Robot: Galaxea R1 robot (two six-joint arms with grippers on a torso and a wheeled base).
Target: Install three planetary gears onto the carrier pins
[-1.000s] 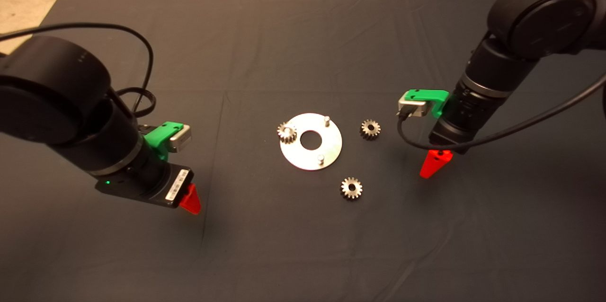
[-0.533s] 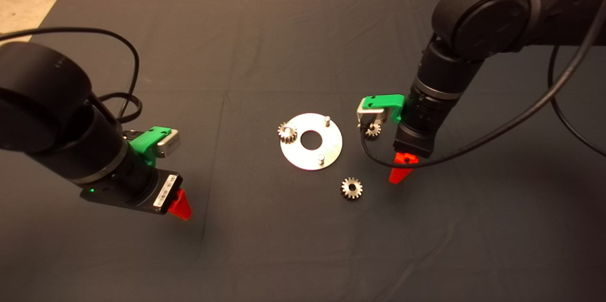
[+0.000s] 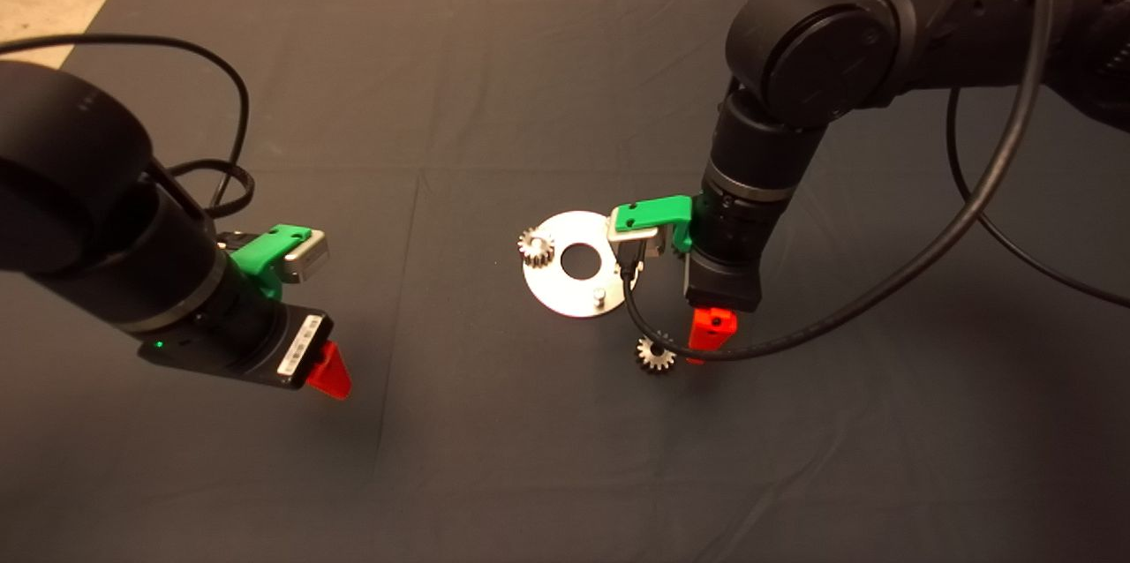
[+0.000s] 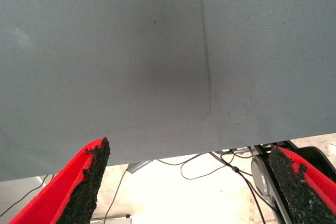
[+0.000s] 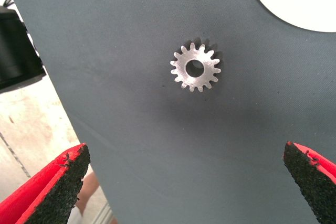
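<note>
Dark creased mat (image 3: 494,86) covered the counter, tan floor (image 3: 53,7) at upper left, right hand (image 3: 706,342) open beside a loose gear (image 3: 655,356) lower centre, left hand (image 3: 328,373) open at lower left.

A flat, shiny round disc (image 3: 574,294) lies on the bench. It has a big round hole in its middle. One small grey gear (image 3: 535,245) with pointy teeth sits on the disc's left edge, over a pin. A short silver pin (image 3: 599,294) stands up bare near the front of the disc. The third pin is hidden behind the arm. Another little grey gear (image 3: 655,355) lies flat on the bench, just in front of the disc and a bit to the right, not touching it. It has a round hole in its middle (image 5: 195,67). The last gear cannot be seen.
</note>
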